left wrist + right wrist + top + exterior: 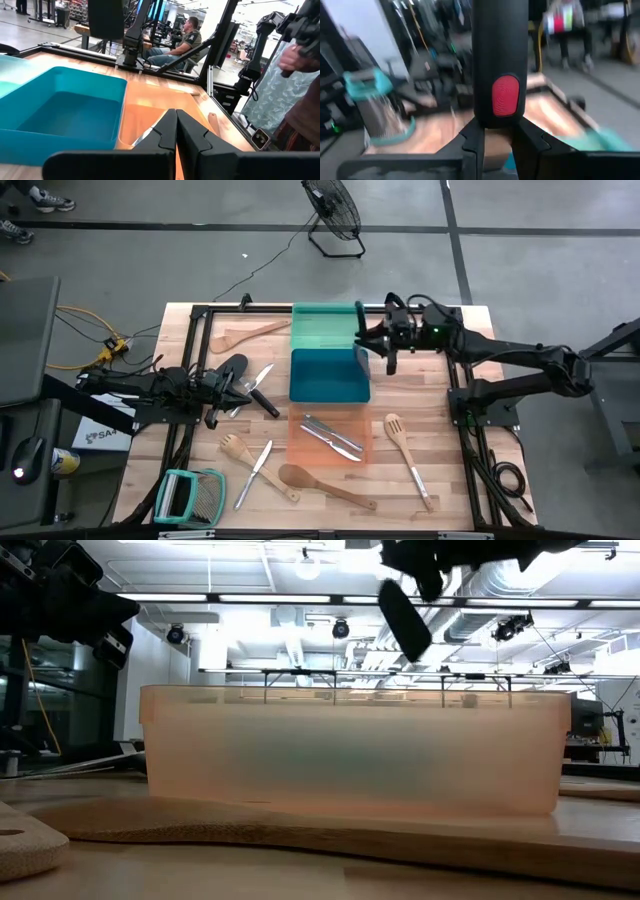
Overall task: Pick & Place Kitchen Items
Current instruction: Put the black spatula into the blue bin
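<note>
My right gripper (375, 335) is raised over the right ends of the green tray (322, 325) and the blue tray (325, 377), shut on a black utensil with a red oval mark (505, 96). Its dark blade (403, 622) shows high in the low view. My left gripper (243, 385) is at the table's left, shut (176, 126) and empty, beside a black spatula (229, 370) and a knife (262, 375) that lie flat on the table. Silver knives and tongs (332, 437) lie in the orange tray (300, 455). My right gripper pinches the black utensil's handle (500, 122) between its two fingers, just below the red oval mark. The handle runs on past the fingertips. The utensil is lifted clear of the table and trays, and its blade end hangs tilted in the low view.
On the wood lie a wooden spatula (245, 335) at the far left, a wooden fork (237, 448), a silver knife (253, 473), a wooden spoon (325, 488) and a slotted wooden spatula (408, 460). A teal grater (190, 498) stands at the near left. People show beyond the table (187, 37).
</note>
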Controlling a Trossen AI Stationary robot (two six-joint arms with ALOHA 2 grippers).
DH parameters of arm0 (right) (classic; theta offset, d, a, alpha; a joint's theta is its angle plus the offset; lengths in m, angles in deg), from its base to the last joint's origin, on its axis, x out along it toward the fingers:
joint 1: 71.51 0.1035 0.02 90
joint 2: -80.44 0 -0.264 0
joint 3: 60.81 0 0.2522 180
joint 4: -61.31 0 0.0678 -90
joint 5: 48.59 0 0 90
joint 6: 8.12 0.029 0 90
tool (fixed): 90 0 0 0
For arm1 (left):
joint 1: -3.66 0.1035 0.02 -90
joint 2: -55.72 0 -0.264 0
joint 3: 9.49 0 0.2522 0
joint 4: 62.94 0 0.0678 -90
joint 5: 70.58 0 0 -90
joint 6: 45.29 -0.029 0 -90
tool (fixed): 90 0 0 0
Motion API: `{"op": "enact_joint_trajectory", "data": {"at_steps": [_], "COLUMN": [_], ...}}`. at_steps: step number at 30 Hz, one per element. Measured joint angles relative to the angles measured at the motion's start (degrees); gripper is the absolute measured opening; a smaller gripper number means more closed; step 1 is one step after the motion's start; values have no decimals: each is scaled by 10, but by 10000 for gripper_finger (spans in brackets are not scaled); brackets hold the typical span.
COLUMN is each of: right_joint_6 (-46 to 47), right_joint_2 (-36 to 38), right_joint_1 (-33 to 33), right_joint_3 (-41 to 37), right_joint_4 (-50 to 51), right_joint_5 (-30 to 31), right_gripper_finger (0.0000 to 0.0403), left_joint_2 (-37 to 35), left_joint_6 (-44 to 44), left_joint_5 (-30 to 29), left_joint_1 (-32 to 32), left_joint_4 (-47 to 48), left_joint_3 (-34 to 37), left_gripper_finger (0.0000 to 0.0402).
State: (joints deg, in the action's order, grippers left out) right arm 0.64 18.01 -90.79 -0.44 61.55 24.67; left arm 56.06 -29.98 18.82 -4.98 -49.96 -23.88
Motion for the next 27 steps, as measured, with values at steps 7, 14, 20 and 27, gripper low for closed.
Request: {"op": "enact_joint_trajectory", "data": {"at_steps": [7,14,20,27], "right_joint_6": [17,117,201,258], "right_joint_2": [0,-13,-42,-78], "right_joint_1": [6,-8,-15,-14], "right_joint_3": [0,-39,-73,-80], "right_joint_4": [-114,-244,-353,-424], "right_joint_5": [-58,-193,-263,-307], "right_gripper_finger": [62,62,62,62], "left_joint_2": [0,0,0,0], "left_joint_6": [0,0,0,0], "left_joint_5": [0,0,0,0], "left_joint_1": [0,0,0,0], "left_joint_4": [0,0,0,0], "left_joint_3": [0,0,0,0], "left_gripper_finger": [0,0,0,0]}}
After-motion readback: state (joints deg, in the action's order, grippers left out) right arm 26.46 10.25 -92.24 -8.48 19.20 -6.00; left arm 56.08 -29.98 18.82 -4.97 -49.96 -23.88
